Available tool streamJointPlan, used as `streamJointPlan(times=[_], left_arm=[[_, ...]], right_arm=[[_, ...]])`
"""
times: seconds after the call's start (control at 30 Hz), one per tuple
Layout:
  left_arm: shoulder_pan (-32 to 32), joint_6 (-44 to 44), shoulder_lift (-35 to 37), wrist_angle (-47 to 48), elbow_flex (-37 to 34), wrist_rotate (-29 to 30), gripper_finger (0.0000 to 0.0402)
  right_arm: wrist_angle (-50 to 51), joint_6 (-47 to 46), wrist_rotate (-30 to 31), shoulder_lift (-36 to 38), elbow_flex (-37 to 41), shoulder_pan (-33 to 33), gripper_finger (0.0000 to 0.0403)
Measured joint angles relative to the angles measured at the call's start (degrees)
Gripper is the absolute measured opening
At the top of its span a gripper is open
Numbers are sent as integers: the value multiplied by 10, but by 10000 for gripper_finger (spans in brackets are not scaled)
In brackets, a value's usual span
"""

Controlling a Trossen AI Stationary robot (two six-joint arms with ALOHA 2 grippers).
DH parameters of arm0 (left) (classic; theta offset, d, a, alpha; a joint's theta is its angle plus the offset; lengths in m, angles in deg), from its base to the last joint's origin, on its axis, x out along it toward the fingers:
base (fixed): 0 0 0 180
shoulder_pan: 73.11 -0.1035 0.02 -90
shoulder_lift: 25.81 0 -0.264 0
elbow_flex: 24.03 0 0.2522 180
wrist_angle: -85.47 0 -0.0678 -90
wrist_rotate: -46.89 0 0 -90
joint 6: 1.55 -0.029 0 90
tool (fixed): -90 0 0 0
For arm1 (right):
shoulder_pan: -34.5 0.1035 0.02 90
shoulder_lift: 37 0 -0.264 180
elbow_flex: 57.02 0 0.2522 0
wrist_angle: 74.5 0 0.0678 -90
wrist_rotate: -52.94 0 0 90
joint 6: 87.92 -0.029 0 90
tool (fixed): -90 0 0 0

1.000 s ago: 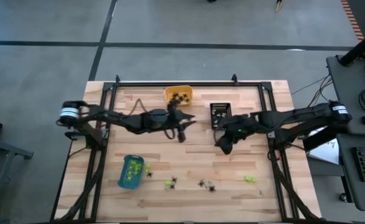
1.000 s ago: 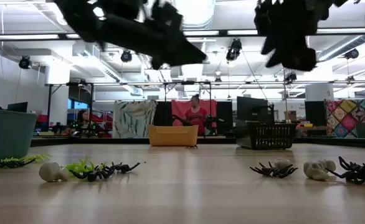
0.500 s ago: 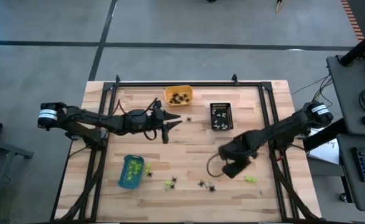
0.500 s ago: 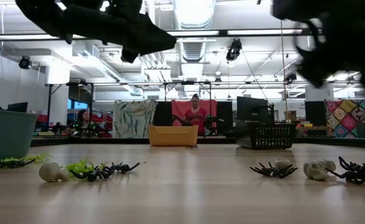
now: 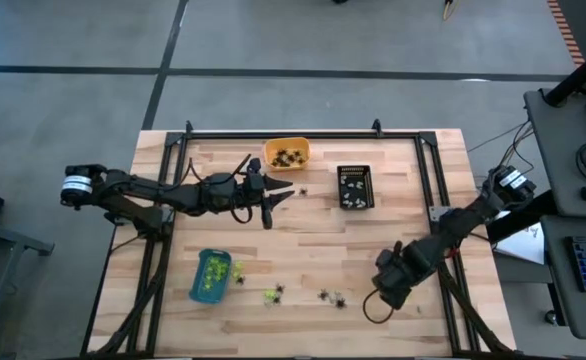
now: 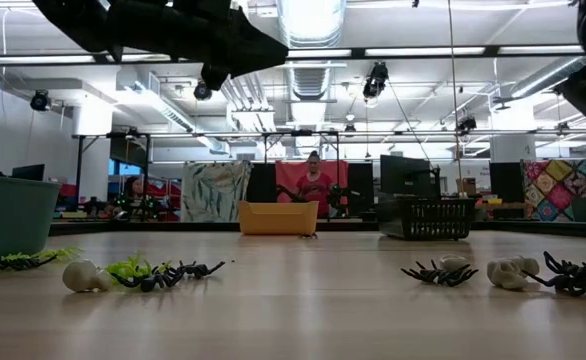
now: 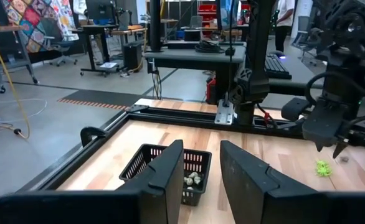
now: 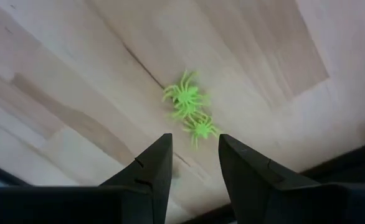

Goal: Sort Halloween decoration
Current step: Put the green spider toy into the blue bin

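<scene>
The right end effector [image 8: 192, 163] is held open and empty just above two green spiders [image 8: 189, 109]. The left end effector [image 7: 201, 163] is open, empty, facing the black tray [image 7: 146, 163].

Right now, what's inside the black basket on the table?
The black basket holds several small whitish trinkets. Its mesh walls and the left gripper's fingers hide part of the inside, so an exact count isn't possible.

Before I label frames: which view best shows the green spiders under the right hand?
The right wrist view: the green spiders lie clear beyond the open right hand. In the high view the arm covers them; the low and left wrist views show nothing certain.
</scene>
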Motion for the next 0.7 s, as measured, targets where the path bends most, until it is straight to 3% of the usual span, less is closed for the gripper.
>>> streamJointPlan(times=[0.23,0.7], left_arm=[[1,4,0,0,0,0,88],[1,10,-1,7,-1,0,88]], right_arm=[[-62,-11,47,-7,0,25,123],[-63,49,42,-113,-2,33,123]])
